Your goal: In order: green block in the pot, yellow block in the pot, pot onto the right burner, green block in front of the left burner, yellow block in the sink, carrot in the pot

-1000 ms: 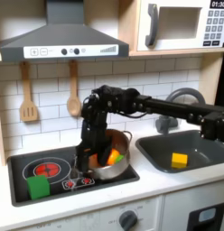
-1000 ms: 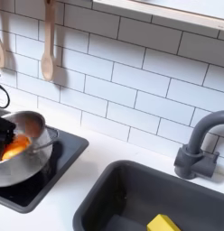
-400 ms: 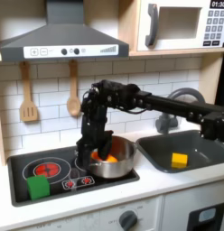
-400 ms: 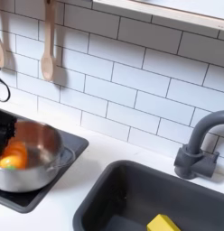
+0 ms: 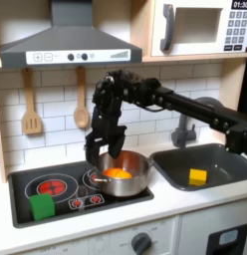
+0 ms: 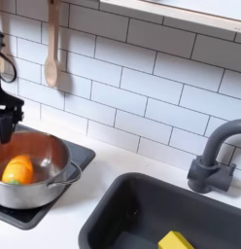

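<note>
Hovering over pot (image 5: pixel 123 177): empty pincer (image 5: pixel 101 147); carrot (image 6: pixel 17 170) inside.

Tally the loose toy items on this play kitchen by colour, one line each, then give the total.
Green: 1, the green block
Yellow: 1, the yellow block in the sink
Orange: 1, the carrot in the pot
Steel: 1, the pot
Total: 4

Carrot (image 5: pixel 117 172) in pot (image 5: pixel 135 182)
</note>
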Controlling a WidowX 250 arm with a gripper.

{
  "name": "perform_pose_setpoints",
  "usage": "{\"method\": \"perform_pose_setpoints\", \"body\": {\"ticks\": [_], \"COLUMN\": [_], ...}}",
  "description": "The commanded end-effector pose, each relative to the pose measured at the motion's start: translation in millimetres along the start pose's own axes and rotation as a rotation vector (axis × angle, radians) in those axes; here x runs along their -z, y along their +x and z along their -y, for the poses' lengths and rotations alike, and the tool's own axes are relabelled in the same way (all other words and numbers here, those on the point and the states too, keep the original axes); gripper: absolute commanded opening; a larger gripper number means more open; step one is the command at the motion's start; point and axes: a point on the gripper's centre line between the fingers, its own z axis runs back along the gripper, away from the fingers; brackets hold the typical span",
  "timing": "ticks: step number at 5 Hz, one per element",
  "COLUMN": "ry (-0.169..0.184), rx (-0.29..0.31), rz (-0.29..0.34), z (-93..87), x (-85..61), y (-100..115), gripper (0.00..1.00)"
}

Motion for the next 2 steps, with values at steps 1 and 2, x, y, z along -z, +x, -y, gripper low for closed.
{"method": "perform_pose_setpoints", "body": {"ticks": [1,2], "ry": [-0.003,-0.003], "rx": [0.02,0.021], "rz": [0.037,0.051], "z": [5.1,5.4], "x": [-14.2,-20.3], "y": [4.4,3.9], "gripper": [1.0,1.0]}}
